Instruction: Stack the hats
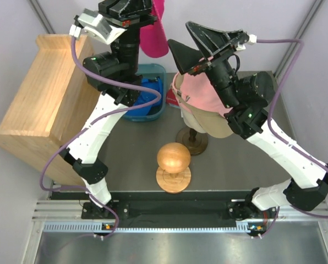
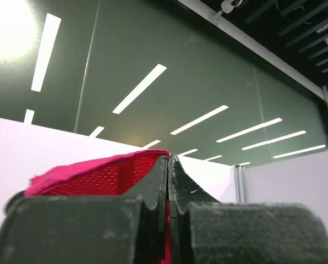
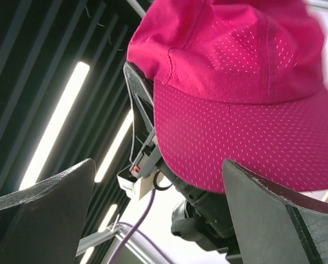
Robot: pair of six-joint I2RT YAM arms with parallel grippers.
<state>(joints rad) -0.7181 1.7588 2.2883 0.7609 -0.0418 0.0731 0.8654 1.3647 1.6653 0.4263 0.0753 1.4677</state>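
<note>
On the bench [image 1: 235,165] a wooden ball [image 1: 173,157] on its stand is noted near centre, with a mannequin stand [image 1: 191,140] just behind it. A wooden crate [image 1: 48,93] is at the left and a blue bin [image 1: 156,113] at far centre. The pink hat [image 1: 200,96] is seated on the mannequin over the tan hat [image 1: 216,125], both partly covered by the right arm [image 1: 279,148]. The blue hat [image 1: 152,87] is seen in the bin, largely hidden behind the left arm [image 1: 98,132]. The magenta hat [image 1: 154,33] is held aloft at the far edge, above the bin. The pinch itself is not resolved in the top view. In the left wrist view the left gripper [image 2: 168,170] is seen clenched on the magenta hat's mesh edge, jaws nearly touching. Only the right wrist view shows that hat's crown and brim from below. There the right gripper [image 3: 157,165] is spread wide with nothing grasped, the hat lying beyond its fingers. Both arms are extended high, wrist cameras tilted toward the ceiling lights [image 2: 139,88].
</note>
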